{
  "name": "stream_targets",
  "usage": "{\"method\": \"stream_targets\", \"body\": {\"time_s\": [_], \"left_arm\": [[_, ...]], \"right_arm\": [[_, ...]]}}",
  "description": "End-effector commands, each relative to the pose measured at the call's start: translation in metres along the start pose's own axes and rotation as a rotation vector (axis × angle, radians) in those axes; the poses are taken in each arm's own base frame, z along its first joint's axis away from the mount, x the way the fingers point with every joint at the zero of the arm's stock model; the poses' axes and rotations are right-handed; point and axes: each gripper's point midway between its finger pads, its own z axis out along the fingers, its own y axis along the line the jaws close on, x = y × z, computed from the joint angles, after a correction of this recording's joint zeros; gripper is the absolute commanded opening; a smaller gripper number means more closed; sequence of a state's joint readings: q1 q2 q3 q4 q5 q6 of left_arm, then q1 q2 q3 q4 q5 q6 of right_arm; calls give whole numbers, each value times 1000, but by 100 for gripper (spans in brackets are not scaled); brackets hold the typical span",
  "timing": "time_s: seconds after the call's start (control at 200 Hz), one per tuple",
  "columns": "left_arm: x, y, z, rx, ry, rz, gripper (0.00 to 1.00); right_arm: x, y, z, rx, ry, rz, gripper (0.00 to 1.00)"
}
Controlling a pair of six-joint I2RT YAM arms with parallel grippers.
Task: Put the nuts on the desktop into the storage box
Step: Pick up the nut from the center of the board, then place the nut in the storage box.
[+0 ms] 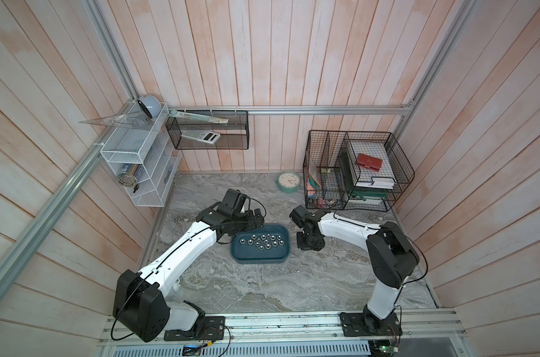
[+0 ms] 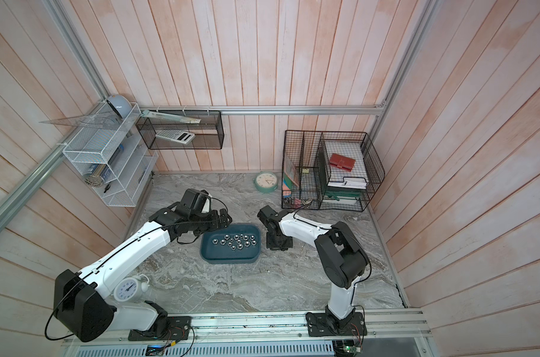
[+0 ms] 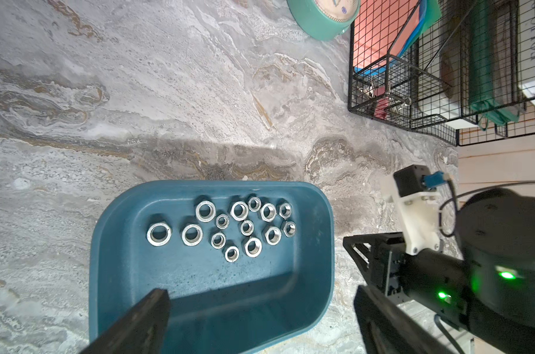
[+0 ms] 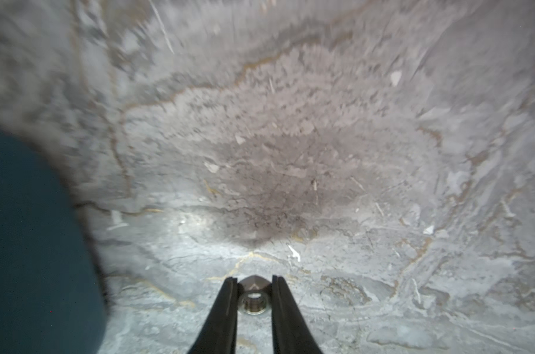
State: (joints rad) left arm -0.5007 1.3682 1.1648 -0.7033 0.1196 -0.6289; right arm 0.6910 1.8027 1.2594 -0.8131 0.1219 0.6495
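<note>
The dark teal storage box [image 1: 256,262] [image 2: 228,261] sits mid-desktop [image 1: 262,287], and several silver nuts [image 1: 264,241] [image 2: 236,241] lie on its floor. The left wrist view shows those nuts [image 3: 238,211] clustered toward the box's [image 3: 199,282] far half. My left gripper [image 3: 260,294] hangs open over the box's back-left edge, holding nothing. My right gripper [image 1: 310,244] [image 2: 279,244] points straight down onto the desktop just right of the box. In the right wrist view it [image 4: 254,280] is shut on one nut [image 4: 254,298], which is low over the marble, with the box wall [image 4: 30,245] to one side.
A mint-green clock [image 1: 288,182] lies at the back of the desktop beside black wire baskets [image 1: 355,173] holding papers. A white wire rack [image 1: 139,160] and a black mesh basket [image 1: 207,129] hang on the walls. A white alarm clock [image 2: 129,287] stands under the left arm.
</note>
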Motion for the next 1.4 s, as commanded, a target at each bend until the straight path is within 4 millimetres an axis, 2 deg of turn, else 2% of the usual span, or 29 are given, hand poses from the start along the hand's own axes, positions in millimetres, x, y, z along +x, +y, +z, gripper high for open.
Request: {"method": "stream_targets", "body": {"time_s": [0.0,0.125,0.25,0.445,0.795,1.13,1.395], "left_arm": [[0,5,-11,-19,-34,3,100],[1,12,-19,-43,-57,-4,100],[3,22,-29,-70,-83,-24,100],[12,39,-49,-106,-122,-63,100],[39,72,-82,-176,-171,-139,100],[61,94,-106,-216,-200,-183,100],[67,100,-111,-226,-205,-194,100]], "right_arm": [[-20,8,-32,-13,-76,-46,19],[-34,31,-50,-39,-117,-105,19],[-40,60,-58,-52,-143,-187,19],[-37,108,-59,-104,-144,-306,19],[-21,167,-47,-189,-108,-458,19],[3,209,-32,-230,-56,-575,19],[21,226,-15,-198,-17,-647,19]]}}
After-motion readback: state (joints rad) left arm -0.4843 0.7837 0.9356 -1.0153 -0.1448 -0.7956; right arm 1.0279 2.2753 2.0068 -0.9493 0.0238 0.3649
